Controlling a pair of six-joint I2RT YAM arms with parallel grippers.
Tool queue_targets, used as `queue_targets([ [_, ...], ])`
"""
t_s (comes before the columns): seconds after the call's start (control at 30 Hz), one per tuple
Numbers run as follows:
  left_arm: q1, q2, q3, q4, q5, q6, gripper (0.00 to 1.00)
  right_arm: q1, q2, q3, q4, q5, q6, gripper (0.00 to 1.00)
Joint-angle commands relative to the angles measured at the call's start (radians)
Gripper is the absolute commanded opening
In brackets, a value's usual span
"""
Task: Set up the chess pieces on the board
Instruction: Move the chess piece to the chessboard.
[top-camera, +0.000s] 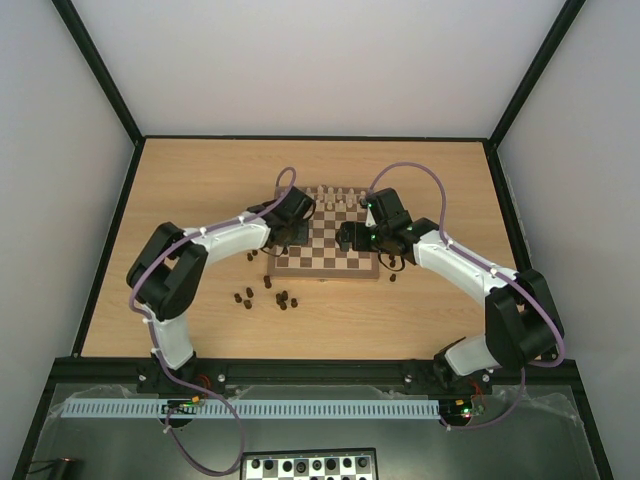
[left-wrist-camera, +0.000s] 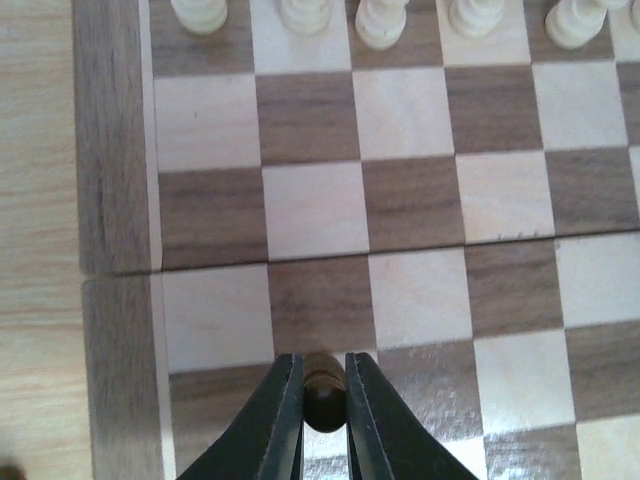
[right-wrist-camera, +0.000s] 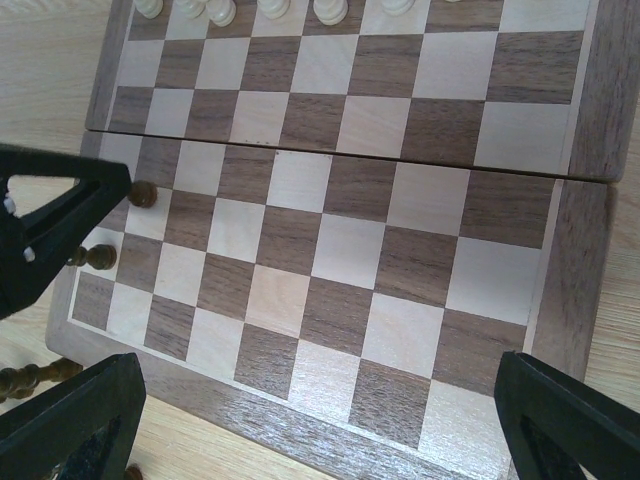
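The wooden board (top-camera: 330, 262) lies mid-table, with pale chessmen (top-camera: 335, 197) along its far rows. My left gripper (left-wrist-camera: 324, 392) hovers over the board's near-left squares (left-wrist-camera: 210, 320), shut on one dark brown chess piece (left-wrist-camera: 324, 398) pinched between its fingers. That piece (right-wrist-camera: 143, 193) also shows at the left fingertip in the right wrist view, and another dark piece (right-wrist-camera: 97, 257) is on the board nearby. Several dark pieces (top-camera: 265, 296) are scattered on the table left of the board. My right gripper (right-wrist-camera: 318, 385) hangs open over the board's right half (right-wrist-camera: 420, 260), holding nothing.
A dark piece (top-camera: 393, 279) lies on the table off the board's near-right corner. More dark pieces (right-wrist-camera: 30, 378) sit just off the board's near-left corner. A black-and-white checkered board (top-camera: 310, 465) lies below the arm bases. Black frame posts edge the table (top-camera: 180, 180).
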Motion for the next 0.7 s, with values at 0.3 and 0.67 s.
queue_targets([
  [0.3, -0.071, -0.099, -0.063, -0.120, -0.022, -0.019, 0.11, 0.011, -0.017, -0.013, -0.012, -0.008, -0.003, 0.97],
  [0.67, -0.077, -0.087, -0.079, -0.117, -0.038, -0.030, 0.14, 0.016, -0.026, -0.014, -0.014, -0.003, -0.004, 0.97],
])
